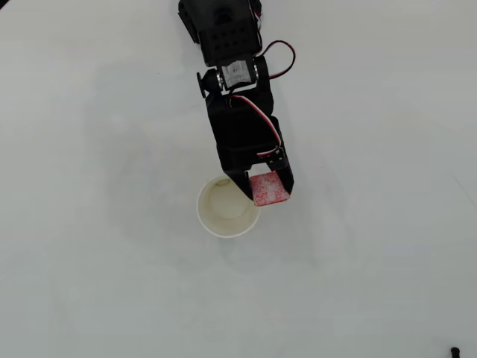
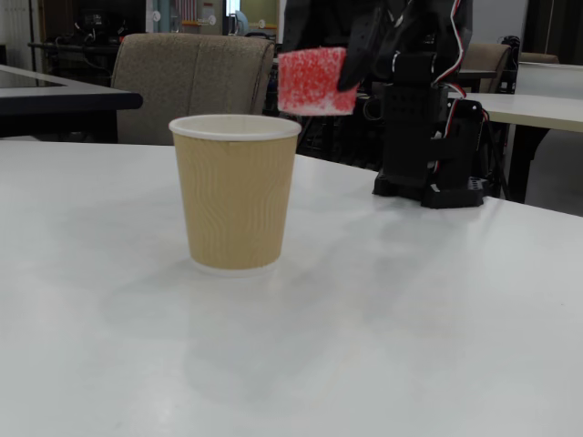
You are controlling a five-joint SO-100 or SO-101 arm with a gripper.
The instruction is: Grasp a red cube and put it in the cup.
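On a white worktop (image 1: 89, 261), the cup (image 1: 223, 216) stands upright and open. Just right of it in the overhead view, the red cube (image 1: 269, 189) is pinched in the black arm's jaws, held in the air above the cup's right rim.

No legible text, label or number anywhere
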